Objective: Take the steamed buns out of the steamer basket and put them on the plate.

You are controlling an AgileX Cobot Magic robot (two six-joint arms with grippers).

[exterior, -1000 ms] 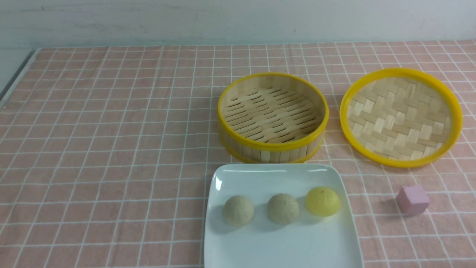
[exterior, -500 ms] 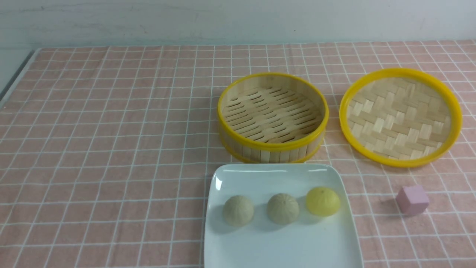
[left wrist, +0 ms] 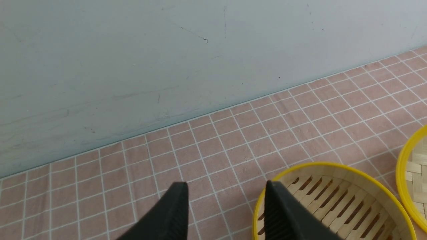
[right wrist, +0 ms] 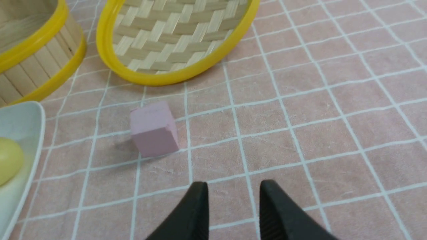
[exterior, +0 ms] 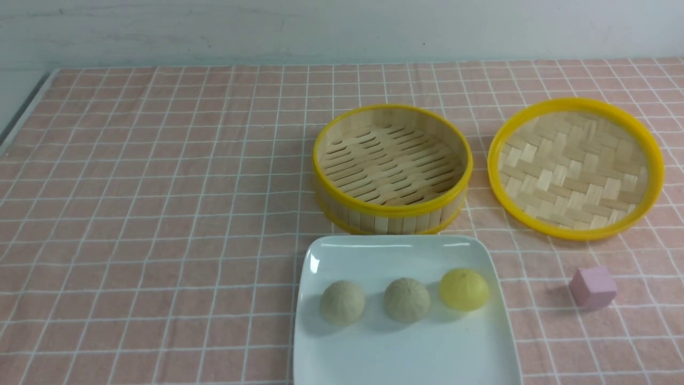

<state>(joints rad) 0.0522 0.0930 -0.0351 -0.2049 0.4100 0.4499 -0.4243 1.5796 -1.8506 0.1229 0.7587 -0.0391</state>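
Since both steamed buns [exterior: 342,302] already rest side by side on the plate [exterior: 395,256], apart from each other and with a yellow bun [exterior: 464,289] just beside them, the task looks finished. The steamer basket [exterior: 393,209] stands bare beyond the plate, its lid [exterior: 576,168] lying flat beside it. The step in hand is probably a tidy retreat rather than another pick. Doing it well means keeping both arms high and clear of the plate, so that nothing nudges the round buns, which would likely roll on the glossy surface. It also means not brushing the basket's tall wall or the pink cube [exterior: 592,287] on the bench [exterior: 160,214].

The left claw [left wrist: 227,187] hangs with its jaws moderately apart and nothing between them. It looks over checked cloth toward the wall, and the basket's yellow rim shows close beside one finger. The right claw [right wrist: 233,184] is parted more narrowly and also holds nothing. It hovers over bare cloth near the cube, with the plate's edge, the yellow bun, the basket and its lid at the margin of its view. Neither wrist view shows the pale buns and neither claw appears in the front view, so both claws seem well apart from them.
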